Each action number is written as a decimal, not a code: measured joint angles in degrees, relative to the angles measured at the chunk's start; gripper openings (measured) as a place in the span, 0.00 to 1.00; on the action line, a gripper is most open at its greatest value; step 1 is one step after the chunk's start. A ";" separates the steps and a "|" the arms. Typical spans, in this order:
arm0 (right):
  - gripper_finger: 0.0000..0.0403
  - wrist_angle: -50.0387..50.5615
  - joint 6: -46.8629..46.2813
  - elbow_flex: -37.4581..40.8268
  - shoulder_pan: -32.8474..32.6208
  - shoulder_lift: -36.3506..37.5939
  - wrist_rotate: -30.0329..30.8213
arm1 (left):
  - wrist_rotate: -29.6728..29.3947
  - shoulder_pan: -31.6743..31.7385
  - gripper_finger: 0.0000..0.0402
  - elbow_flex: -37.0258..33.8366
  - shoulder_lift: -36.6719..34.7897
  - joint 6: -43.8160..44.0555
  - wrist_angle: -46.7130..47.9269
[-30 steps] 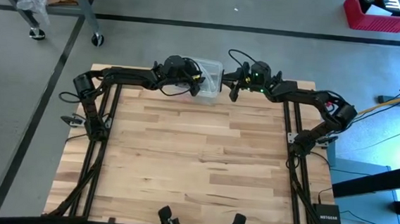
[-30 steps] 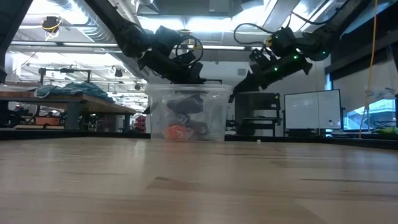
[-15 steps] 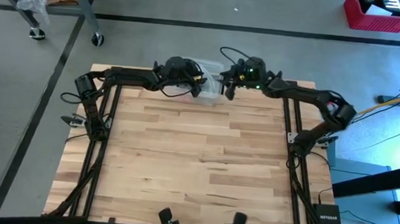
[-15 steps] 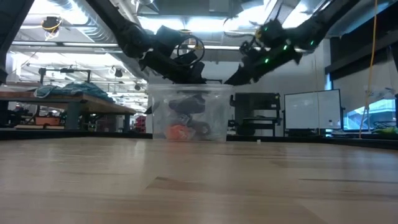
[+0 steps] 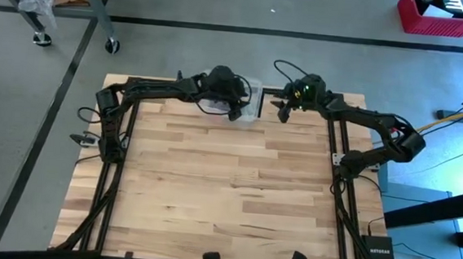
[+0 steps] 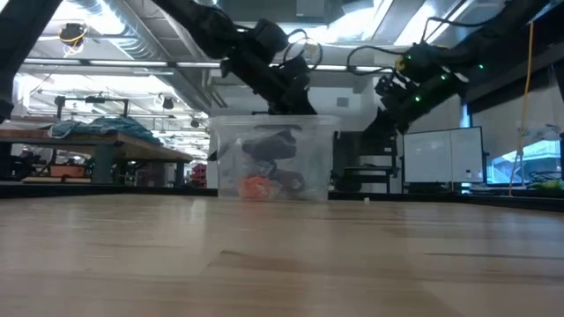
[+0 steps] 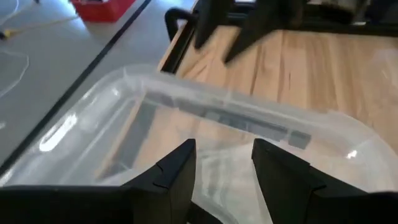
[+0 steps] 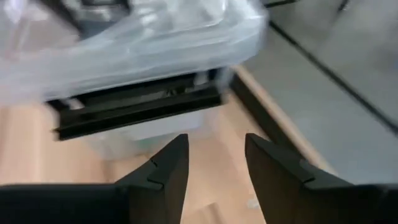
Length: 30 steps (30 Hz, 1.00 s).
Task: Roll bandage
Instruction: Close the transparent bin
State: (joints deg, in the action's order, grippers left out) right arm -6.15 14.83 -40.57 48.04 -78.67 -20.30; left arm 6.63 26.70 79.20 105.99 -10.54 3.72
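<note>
The clear box [image 6: 271, 158] holds dark and orange items; left gripper [image 7: 222, 163] above it and right gripper [image 8: 214, 163] beside it, both released

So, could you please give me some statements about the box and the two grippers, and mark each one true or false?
1. The clear plastic box stands at the table's far edge. True.
2. The left gripper is above the box, fingers apart. True.
3. The right gripper is shut on the box's handle. False: it is open, beside the box.
4. The bandage lies stretched across the middle of the wooden table. False: no strip shows there.
</note>
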 joint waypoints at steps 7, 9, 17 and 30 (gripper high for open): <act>0.40 -10.87 -2.84 6.19 -2.69 -1.22 -1.60 | 1.41 -0.55 0.38 3.40 4.10 -4.49 -1.46; 0.40 -10.82 -2.86 6.29 -3.35 -2.11 -0.36 | 1.96 -0.50 0.38 3.36 4.45 -4.85 -2.75; 0.40 -14.91 -4.13 6.31 -4.95 -4.86 0.74 | 3.96 -0.72 0.38 3.30 5.99 -4.20 -5.84; 0.40 -17.97 -5.72 5.94 -4.84 -3.41 -0.27 | 5.03 -0.66 0.38 3.28 7.26 -4.31 -4.83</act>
State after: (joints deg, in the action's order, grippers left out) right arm -24.11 9.11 -34.63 43.19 -82.07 -20.57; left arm 11.66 26.04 82.48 113.26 -14.85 -1.11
